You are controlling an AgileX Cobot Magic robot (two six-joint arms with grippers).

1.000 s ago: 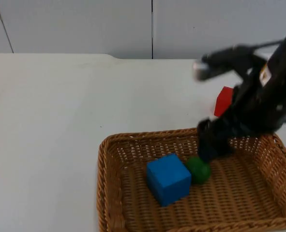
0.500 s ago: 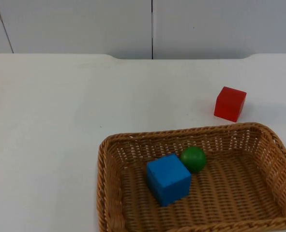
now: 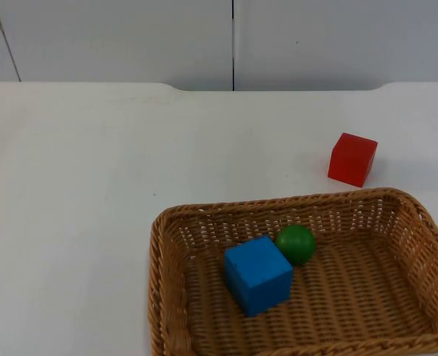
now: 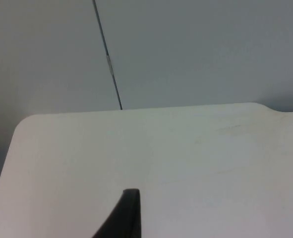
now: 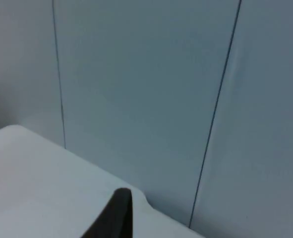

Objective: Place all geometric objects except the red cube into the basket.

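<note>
**Basket contents and cube position**

Brown woven wicker basket (image 3: 167, 297) holds a blue cube (image 3: 257, 274) touching a green ball (image 3: 296, 244) (both inside). Red cube (image 3: 352, 159) sits on the white surface (image 3: 93, 185) just beyond the rim. Left claw (image 4: 129, 213) and right claw (image 5: 117, 213) face the grey wall (image 4: 186, 49); opening cannot be told.

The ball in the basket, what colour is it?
Green. The ball shows best in the top view, touching the blue cube.
</note>
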